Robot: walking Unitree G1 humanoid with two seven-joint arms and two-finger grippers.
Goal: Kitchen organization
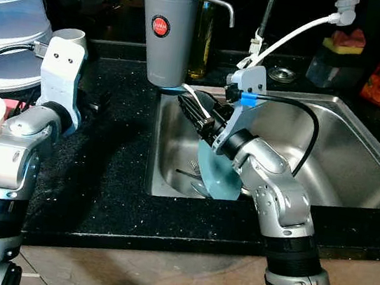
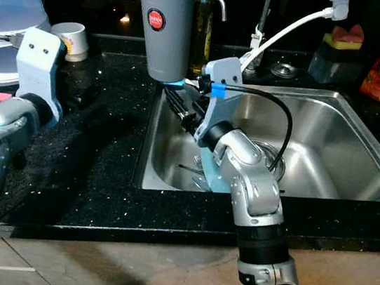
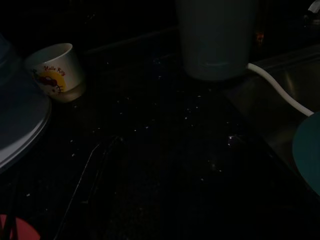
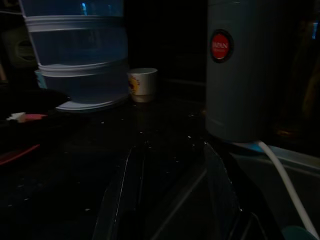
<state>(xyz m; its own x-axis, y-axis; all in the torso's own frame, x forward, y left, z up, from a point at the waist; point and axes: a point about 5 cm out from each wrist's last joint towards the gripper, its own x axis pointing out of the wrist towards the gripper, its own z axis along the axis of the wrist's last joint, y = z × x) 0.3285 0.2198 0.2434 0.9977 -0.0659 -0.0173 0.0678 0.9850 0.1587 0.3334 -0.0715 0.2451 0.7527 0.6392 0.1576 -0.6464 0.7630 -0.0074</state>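
Both my arms reach over the black worktop (image 1: 111,174), right gripper (image 1: 193,111) above the sink's (image 1: 360,138) left end, jaws apart, pale blue round plate (image 1: 215,178) leaning inside, left gripper's jaws untellable.

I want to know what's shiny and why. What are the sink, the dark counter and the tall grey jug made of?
The sink looks like brushed stainless steel: silvery, with soft streaky reflections. The counter seems polished black stone, maybe granite, glossy with tiny glittering specks. The tall grey jug has a smooth matte body, probably plastic or coated metal; its look leaves that open. Its spout looks like shiny metal.
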